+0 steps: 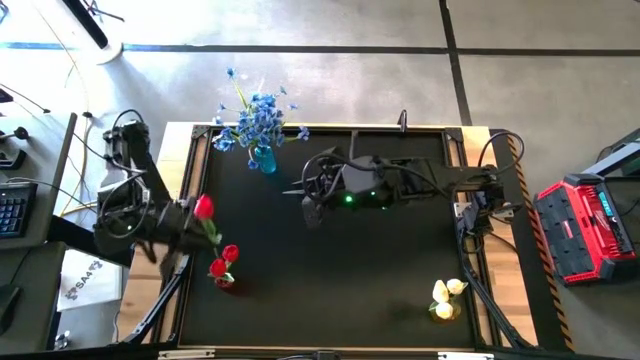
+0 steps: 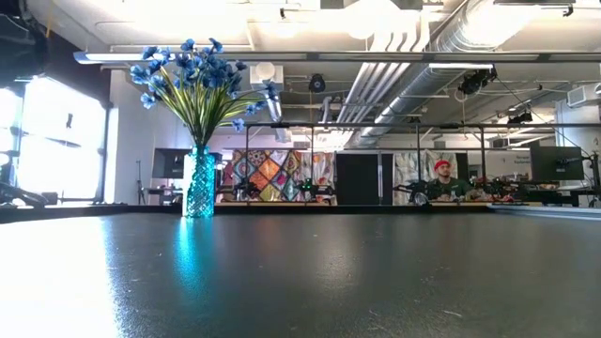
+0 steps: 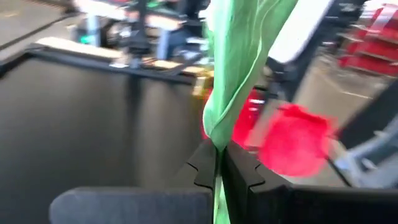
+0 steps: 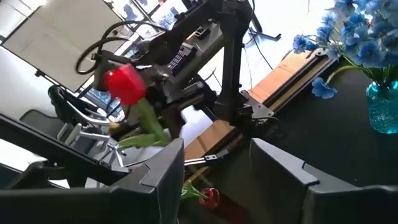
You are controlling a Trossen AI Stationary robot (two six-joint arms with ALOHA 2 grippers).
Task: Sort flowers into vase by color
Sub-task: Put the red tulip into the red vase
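Note:
My left gripper (image 3: 217,155) hangs over the table's left edge, shut on a red tulip (image 1: 203,207) whose blossom (image 4: 124,84) points up. Just nearer the front edge a small red vase (image 1: 224,282) holds two red tulips (image 1: 230,253). A blue glass vase (image 2: 199,183) with a bushy blue spray (image 1: 262,115) stands at the far left. Pale yellow tulips (image 1: 446,298) sit in a vase at the near right. My right gripper (image 4: 214,168) hovers open above the table's middle (image 1: 308,208), pointing toward the left arm, with nothing between its fingers. My left gripper pinches the red tulip's green stem and leaf (image 3: 217,134) between its two fingers, well below the blossom. The flower is lifted clear of the table and stands up and out beyond the fingertips, blossom uppermost (image 4: 124,84).
The black tabletop (image 1: 340,290) lies bare between the three vases. Wooden rails (image 1: 190,170) frame its sides. A red tool case (image 1: 585,225) sits on the floor to the right, and a keyboard (image 1: 10,205) lies beyond the left edge. A person sits far off in the room (image 2: 441,178).

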